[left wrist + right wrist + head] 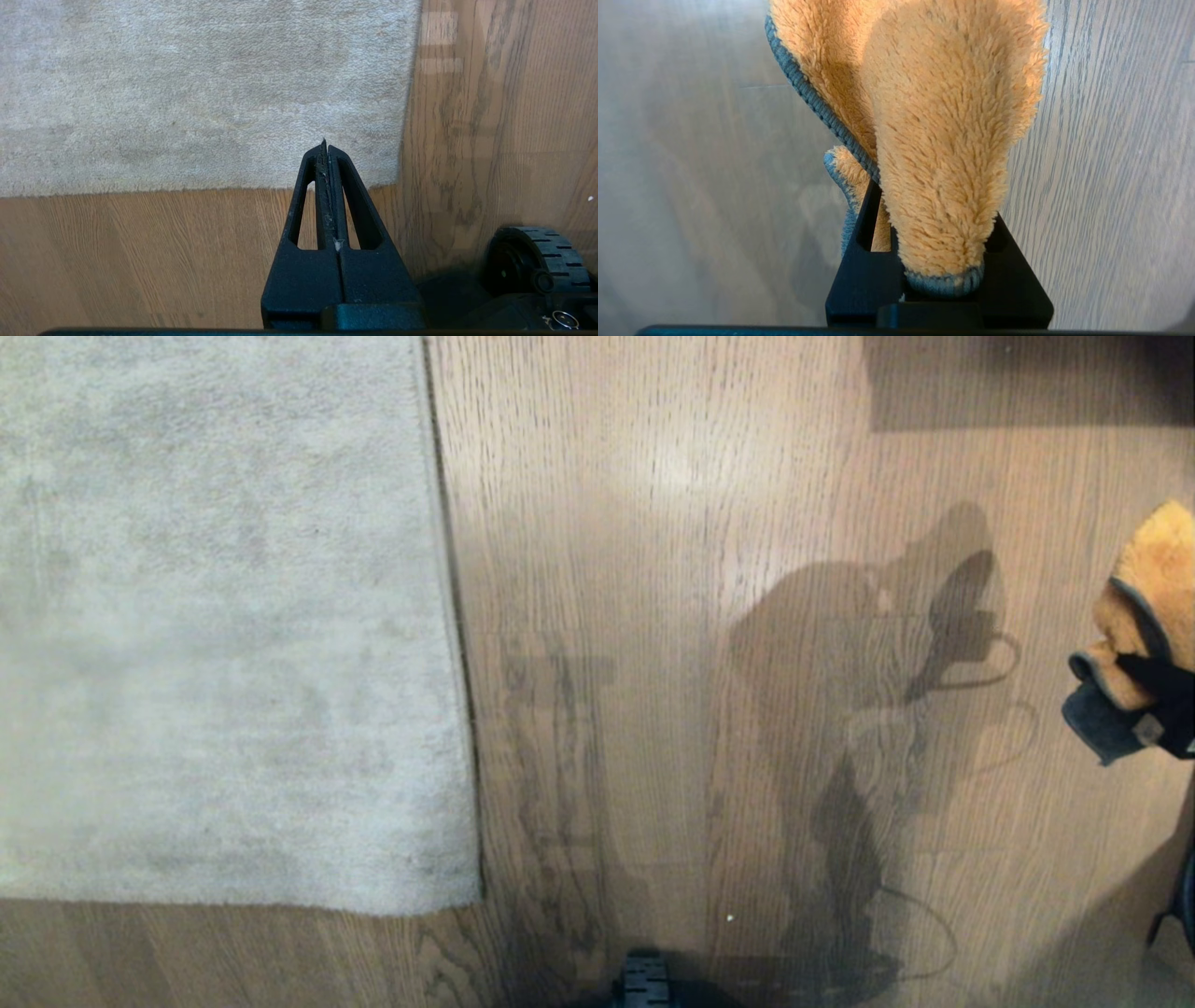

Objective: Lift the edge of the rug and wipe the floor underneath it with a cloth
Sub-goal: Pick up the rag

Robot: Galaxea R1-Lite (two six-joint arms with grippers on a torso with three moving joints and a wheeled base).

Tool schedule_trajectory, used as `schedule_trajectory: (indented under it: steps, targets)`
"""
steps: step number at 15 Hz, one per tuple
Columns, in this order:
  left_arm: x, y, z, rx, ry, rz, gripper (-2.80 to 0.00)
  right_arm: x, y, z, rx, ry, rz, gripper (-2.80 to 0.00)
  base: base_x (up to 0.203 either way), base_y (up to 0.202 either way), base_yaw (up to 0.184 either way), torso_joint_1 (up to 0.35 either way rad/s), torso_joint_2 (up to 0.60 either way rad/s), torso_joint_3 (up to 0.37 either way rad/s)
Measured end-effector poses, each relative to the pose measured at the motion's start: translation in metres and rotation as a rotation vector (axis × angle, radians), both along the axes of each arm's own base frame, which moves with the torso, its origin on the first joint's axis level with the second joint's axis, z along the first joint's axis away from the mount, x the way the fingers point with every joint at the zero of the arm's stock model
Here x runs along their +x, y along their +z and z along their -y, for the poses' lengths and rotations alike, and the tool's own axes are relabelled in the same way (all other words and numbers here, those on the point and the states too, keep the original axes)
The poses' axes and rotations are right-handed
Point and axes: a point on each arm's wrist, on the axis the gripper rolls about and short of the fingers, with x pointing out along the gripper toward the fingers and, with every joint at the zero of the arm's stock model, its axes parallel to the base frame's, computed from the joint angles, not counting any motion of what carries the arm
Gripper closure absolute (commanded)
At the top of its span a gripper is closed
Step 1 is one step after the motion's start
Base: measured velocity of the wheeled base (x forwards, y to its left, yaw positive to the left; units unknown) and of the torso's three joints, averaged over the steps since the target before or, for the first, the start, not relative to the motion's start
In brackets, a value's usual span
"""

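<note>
The pale grey rug fills the left of the head view and lies flat. Its straight rug edge (455, 616) runs down to a corner (471, 894) on the brown wood floor (672, 569). At the far right my right gripper (1167, 705) hangs above the floor, shut on the fluffy orange cloth (1153, 579) with its grey-blue hem. In the right wrist view the cloth (952, 140) bulges out between the black fingers (864, 261) and hides their tips. My left gripper (326, 149) is shut with nothing in it, parked well above the floor and pointing at the rug edge (407, 116) near the corner.
A black wheel (532, 259) of my base sits on the floor beside the left gripper, and a dark part of the base (644, 982) shows at the bottom of the head view. Shadows of my arms fall on the planks between rug and cloth.
</note>
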Motion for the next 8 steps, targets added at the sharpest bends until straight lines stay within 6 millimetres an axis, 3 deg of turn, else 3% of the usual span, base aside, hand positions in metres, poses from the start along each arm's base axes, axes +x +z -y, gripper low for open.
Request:
schedule_trajectory:
  steps: [8]
  targets:
    - [0.000,0.000,0.000,0.000,0.001,0.000,0.00,-0.067,-0.006,-0.019,-0.016,0.030,-0.026,0.00,0.000,0.000,0.000,0.000,0.00,0.000]
